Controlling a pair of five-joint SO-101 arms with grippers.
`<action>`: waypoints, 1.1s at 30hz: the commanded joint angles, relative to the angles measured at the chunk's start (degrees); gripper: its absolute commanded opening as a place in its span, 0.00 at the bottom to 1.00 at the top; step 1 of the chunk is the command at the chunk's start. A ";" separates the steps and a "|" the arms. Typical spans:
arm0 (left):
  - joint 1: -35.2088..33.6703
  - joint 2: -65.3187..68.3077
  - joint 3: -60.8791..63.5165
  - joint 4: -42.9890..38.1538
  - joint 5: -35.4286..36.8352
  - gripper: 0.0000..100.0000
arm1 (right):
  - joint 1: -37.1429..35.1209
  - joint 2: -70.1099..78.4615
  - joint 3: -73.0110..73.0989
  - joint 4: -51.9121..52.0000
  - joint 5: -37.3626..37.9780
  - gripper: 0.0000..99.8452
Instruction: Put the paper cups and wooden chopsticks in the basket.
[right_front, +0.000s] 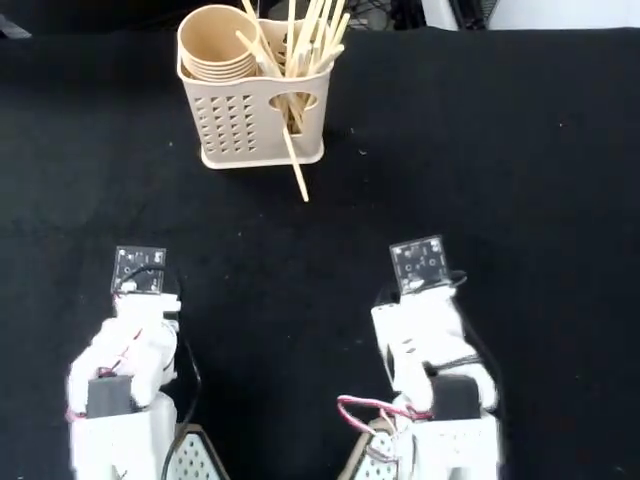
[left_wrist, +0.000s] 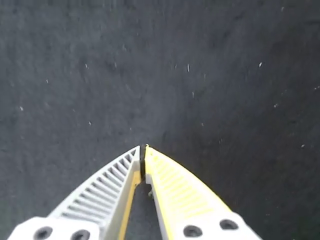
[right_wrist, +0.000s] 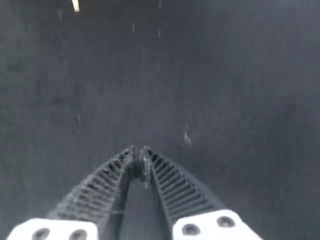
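High view: we record 1 beige perforated basket (right_front: 235, 120) at the far side of the black cloth (right_front: 480, 150), well apart from both arms. Its 2 compartments are both occupied. One holds 1 nested stack of paper cups (right_front: 218, 45); the rims are too close together for a firm count. The other holds a bundle of wooden chopsticks (right_front: 310, 40) standing on end, also too crowded to count. 1 stray chopstick (right_front: 296, 172) slants out through the basket's front wall, its lower end on the cloth. The left arm (right_front: 125, 370) and right arm (right_front: 430, 350) sit folded at the near edge. Nothing lies between them and the basket.

Left wrist view: the left gripper (left_wrist: 143, 150) has its 2 fingers together at the tips, holding nothing, above bare cloth.

Right wrist view: the right gripper (right_wrist: 138, 152) likewise has its 2 fingers closed together with nothing between them, over bare cloth.
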 joint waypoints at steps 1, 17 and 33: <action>0.48 -1.23 0.92 2.55 0.35 0.03 | 0.35 -0.48 0.48 3.78 0.26 0.02; 0.66 -0.97 1.01 2.29 0.62 0.03 | 0.35 -0.48 0.48 7.65 0.35 0.02; 0.40 -0.97 1.01 2.29 0.62 0.03 | 0.35 -0.48 0.48 7.65 0.35 0.02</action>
